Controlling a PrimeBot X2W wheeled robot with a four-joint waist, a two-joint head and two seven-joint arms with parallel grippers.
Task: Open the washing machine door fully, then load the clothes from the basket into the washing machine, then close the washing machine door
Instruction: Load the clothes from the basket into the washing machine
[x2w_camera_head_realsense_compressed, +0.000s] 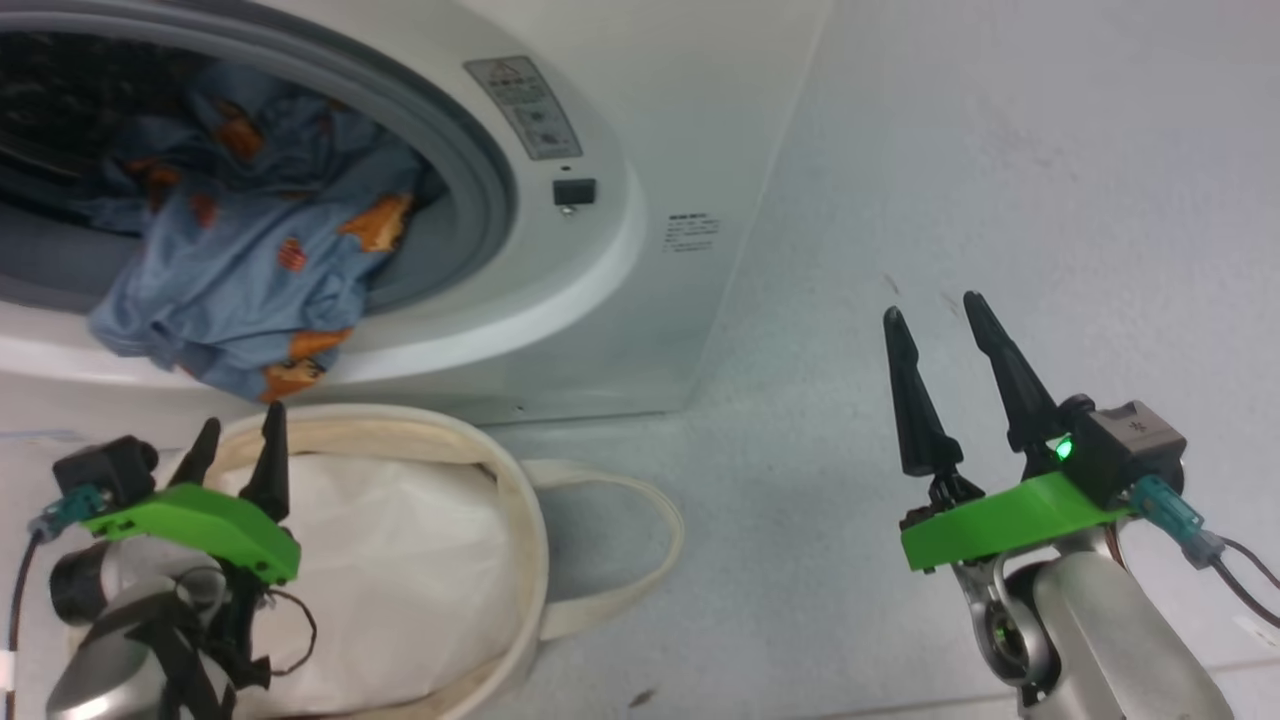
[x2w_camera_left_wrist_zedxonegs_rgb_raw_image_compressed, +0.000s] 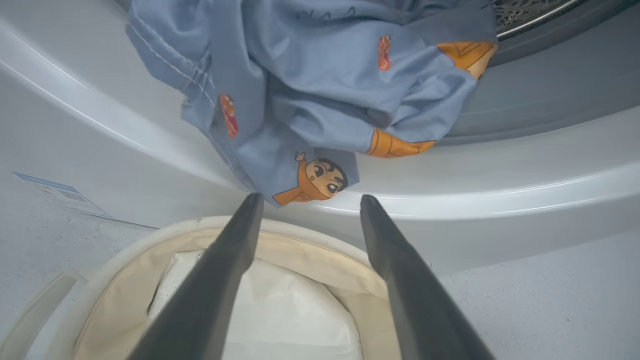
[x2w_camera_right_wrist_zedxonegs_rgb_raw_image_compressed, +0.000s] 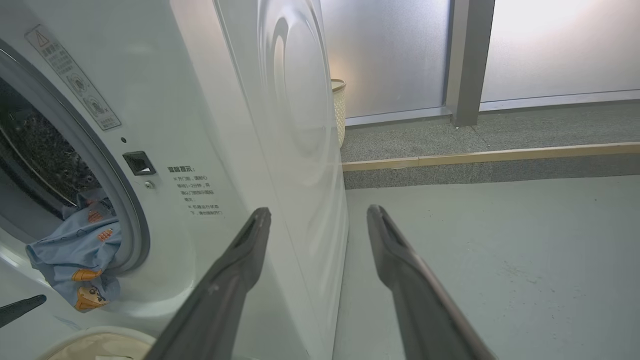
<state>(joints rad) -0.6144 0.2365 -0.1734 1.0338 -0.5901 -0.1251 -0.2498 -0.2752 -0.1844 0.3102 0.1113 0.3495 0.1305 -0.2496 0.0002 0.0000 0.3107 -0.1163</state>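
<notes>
Though seemingly Chinese, washing machine (x2w_camera_right_wrist_zedxonegs_rgb_raw_image_compressed: 210, 90) lettering (x2w_camera_right_wrist_zedxonegs_rgb_raw_image_compressed: 196, 192)

Floor (x2w_camera_head_realsense_compressed: 1000, 180): basket (x2w_camera_head_realsense_compressed: 532, 520), washing machine (x2w_camera_head_realsense_compressed: 610, 310)

- clothes (x2w_camera_head_realsense_compressed: 240, 270): light blue, orange-brown cartoon-figure print
- washing machine (x2w_camera_head_realsense_compressed: 650, 330): white shell, grey gasket (x2w_camera_head_realsense_compressed: 480, 170)
- basket (x2w_camera_head_realsense_compressed: 525, 520): cream canvas; pad (x2w_camera_head_realsense_compressed: 400, 570) inside plain white
- left gripper (x2w_camera_head_realsense_compressed: 244, 414), right gripper (x2w_camera_head_realsense_compressed: 932, 305): black, on bright green mounts (x2w_camera_head_realsense_compressed: 1000, 520)
- floor (x2w_camera_head_realsense_compressed: 1000, 150): pale grey, faint speckle
</notes>
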